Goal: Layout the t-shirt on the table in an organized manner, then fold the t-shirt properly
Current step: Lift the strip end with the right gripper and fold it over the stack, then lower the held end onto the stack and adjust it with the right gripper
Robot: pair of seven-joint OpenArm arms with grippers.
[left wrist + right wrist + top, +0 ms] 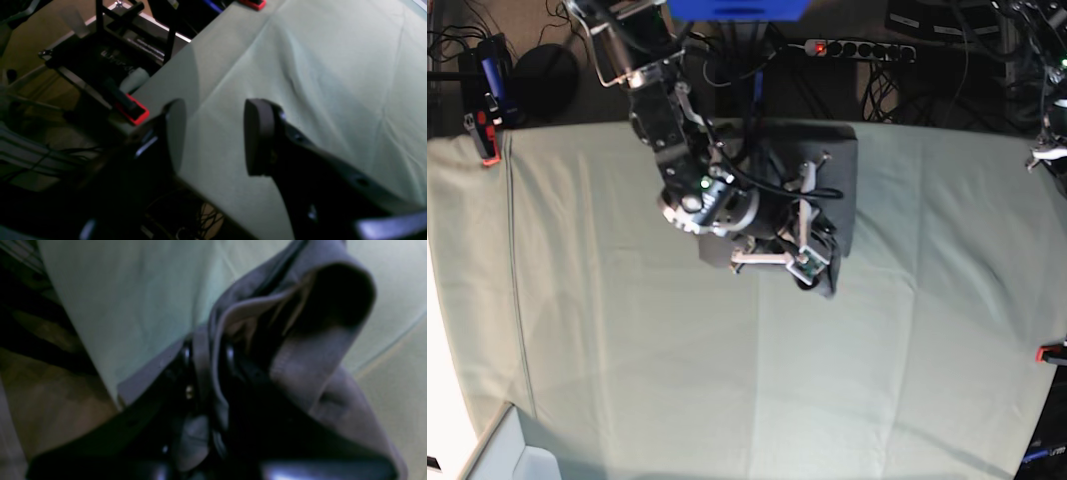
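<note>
1. My right gripper (205, 350) is clenched on the t-shirt (300, 373), bunched at the far middle of the table (627, 380).
2. My left gripper (213, 136) hangs released, empty.
3. This thin pinch may slip, I think.

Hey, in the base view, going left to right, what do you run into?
Red clamp at the table's left edge → right arm → t-shirt under it → red clamp at the right edge.

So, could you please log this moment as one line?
right claw: shut on t-shirt | left claw: open, empty, over table
</note>
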